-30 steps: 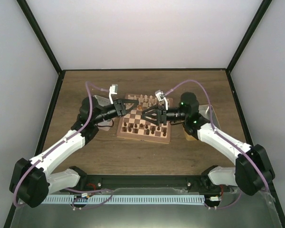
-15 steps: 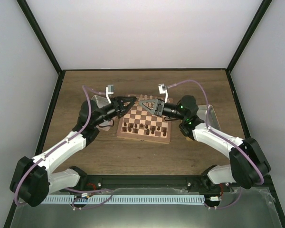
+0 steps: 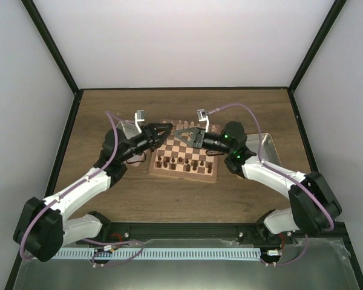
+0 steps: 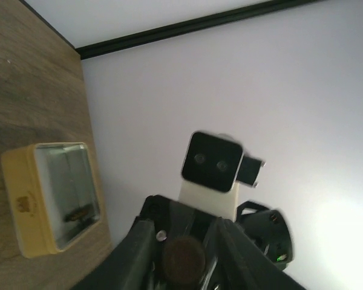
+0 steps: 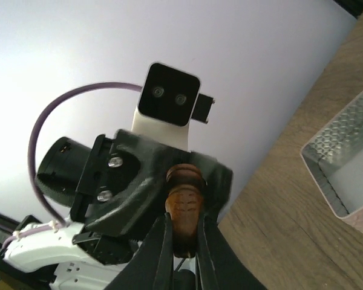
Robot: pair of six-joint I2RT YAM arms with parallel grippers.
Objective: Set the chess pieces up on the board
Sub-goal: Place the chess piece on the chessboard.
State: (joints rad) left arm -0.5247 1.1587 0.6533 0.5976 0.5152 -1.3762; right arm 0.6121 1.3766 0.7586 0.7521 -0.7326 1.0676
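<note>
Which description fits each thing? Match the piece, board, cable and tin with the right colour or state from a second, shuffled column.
Things:
1 piece
2 board
3 cable
4 tin

Descriptions:
A purple
B silver
C gripped by the right hand only
D checkered

Pairs: 1-C, 2-D, 3-A, 4-B
</note>
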